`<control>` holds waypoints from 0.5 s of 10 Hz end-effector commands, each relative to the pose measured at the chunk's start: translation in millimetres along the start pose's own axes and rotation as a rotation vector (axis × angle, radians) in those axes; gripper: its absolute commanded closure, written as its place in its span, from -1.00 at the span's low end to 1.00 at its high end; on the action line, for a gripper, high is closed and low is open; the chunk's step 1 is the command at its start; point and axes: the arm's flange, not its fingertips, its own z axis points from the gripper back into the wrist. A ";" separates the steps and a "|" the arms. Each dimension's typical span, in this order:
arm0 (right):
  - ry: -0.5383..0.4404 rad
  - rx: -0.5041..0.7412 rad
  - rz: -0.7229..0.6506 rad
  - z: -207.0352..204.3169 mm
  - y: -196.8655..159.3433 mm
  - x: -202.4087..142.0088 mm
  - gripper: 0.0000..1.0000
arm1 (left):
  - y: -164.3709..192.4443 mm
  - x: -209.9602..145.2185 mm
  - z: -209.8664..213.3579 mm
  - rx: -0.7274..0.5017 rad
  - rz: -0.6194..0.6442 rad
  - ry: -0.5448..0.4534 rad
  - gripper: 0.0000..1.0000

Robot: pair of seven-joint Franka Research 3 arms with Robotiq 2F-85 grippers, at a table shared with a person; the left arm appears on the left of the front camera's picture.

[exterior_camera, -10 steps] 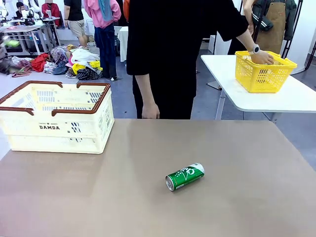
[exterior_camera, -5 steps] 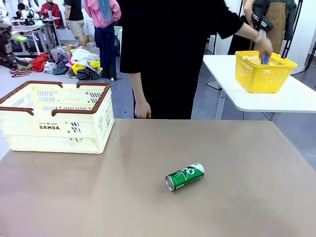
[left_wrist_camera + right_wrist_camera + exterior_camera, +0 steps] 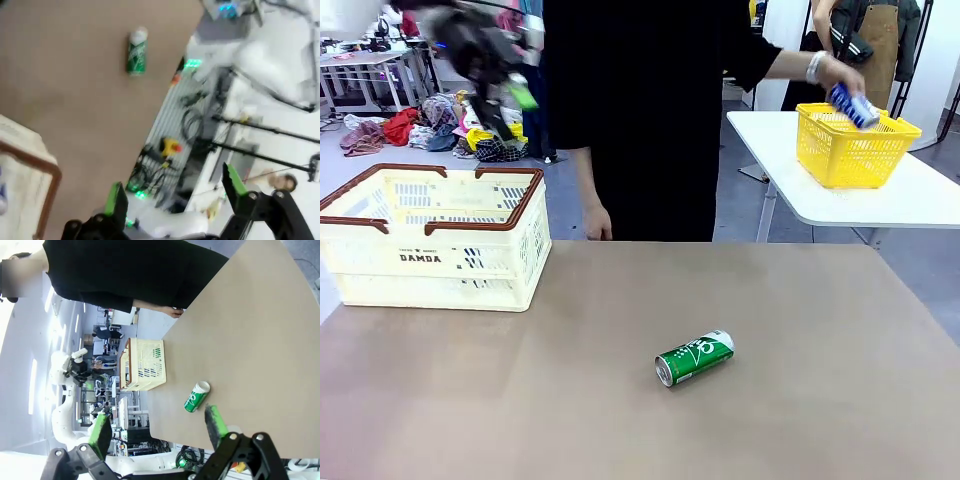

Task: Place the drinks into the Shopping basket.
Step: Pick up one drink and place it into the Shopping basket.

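**Left arm comes in over the basket while the blue can is lifted**

Since one second ago my left gripper (image 3: 172, 181) has swung into the front view, and it is now a blur high above the far side of the Shopping basket (image 3: 430, 240). The person's hand (image 3: 830, 74) has also lifted the blue can (image 3: 852, 105) out of the yellow basket (image 3: 855, 160), far to the right of the Shopping basket. The green can (image 3: 694, 358) has not moved. It lies on its side on the table (image 3: 570, 410), well apart from the Shopping basket, to its right and nearer to me.

Both my tools are spread wide with nothing between the pads; this is also true for the right gripper (image 3: 158, 424).

I judge three risks:
- The lying can may roll away if one finger touches it before the other.
- The person may bring the blue can over the table and cross my path, because my arm moves fast.
- The brown handles (image 3: 470, 227) lie folded along the rim and could catch a can.

From the Shopping basket to the green can the table is bare, so I have free room there. The can also has open space on every side.
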 end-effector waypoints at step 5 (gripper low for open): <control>-0.012 0.030 0.026 -0.4 1.2 3.2 -1.00 | 2.7 53.3 -77.2 0.136 -0.013 0.175 -1.00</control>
